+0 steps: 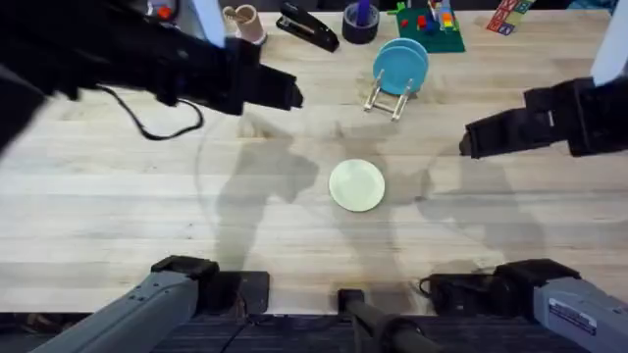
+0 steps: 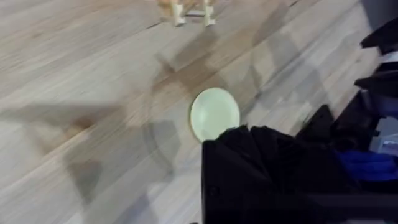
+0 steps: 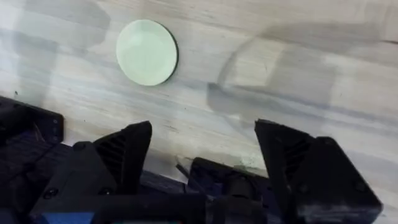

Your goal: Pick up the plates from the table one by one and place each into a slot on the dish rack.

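Pale planks of grained table carry a smooth round cream plate lying flat just before the dowel rack holding blue plates; right gripper spread apart, left gripper unclear.

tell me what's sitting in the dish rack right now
The dish rack holds blue plates standing on edge, apparently two overlapping. The front one hides most of the back one.

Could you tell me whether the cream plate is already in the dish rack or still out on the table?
Out. The cream plate lies flat on the table, apart from the dish rack, which holds blue plates.
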`<state>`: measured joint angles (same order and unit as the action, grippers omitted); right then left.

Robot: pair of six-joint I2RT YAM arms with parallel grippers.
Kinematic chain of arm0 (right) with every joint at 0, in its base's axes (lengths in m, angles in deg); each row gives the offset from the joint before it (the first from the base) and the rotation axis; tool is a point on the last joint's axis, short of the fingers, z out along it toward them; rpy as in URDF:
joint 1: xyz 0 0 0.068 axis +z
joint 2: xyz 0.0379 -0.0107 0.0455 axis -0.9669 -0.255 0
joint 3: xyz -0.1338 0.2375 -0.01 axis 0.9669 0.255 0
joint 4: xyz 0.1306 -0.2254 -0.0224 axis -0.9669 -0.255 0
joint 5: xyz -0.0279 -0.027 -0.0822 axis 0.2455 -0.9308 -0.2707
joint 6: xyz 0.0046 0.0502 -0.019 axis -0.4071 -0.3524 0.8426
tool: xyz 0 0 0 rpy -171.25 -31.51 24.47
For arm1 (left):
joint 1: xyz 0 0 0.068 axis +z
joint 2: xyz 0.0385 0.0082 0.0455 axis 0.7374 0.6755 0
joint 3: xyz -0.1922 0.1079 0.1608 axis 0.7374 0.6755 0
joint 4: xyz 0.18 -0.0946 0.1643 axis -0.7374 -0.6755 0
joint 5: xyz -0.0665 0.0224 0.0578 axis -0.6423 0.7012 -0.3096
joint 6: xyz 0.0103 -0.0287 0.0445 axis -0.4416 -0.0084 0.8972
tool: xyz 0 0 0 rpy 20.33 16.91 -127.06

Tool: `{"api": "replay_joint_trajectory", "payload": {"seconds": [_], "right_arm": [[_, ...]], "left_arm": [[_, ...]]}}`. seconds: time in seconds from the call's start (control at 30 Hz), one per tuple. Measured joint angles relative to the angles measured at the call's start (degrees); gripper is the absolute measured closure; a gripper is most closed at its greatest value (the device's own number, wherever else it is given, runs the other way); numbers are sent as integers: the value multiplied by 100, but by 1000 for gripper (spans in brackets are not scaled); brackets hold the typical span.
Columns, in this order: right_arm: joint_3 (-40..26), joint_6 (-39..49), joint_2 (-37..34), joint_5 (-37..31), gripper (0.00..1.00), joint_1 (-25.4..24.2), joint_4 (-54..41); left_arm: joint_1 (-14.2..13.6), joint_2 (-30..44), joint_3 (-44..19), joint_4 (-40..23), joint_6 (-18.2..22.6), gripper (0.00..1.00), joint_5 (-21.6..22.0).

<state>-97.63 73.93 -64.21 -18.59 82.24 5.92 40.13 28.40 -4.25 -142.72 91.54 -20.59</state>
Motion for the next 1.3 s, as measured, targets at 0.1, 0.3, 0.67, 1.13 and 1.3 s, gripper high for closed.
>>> {"api": "replay_joint_trajectory", "payload": {"seconds": [0.1, 0.3, 0.67, 1.13, 1.3], "right_arm": [[30, -1, 32, 0, 7, -18, -67], [32, -2, 32, 0, 7, -18, -81], [32, -1, 32, 0, 7, -18, -96], [32, -2, 32, 0, 7, -18, -122], [32, -2, 32, 0, 7, -18, -177]], "left_arm": [[0, 0, 581, 721, -246, 956, -432], [0, 0, 1816, 2231, -1013, 958, -978], [0, 0, 3713, 4192, -2102, 958, -1437], [-474, 156, 4141, 5086, -2553, 959, -1478], [-525, 673, 4141, 5472, -2646, 959, -1575]]}}
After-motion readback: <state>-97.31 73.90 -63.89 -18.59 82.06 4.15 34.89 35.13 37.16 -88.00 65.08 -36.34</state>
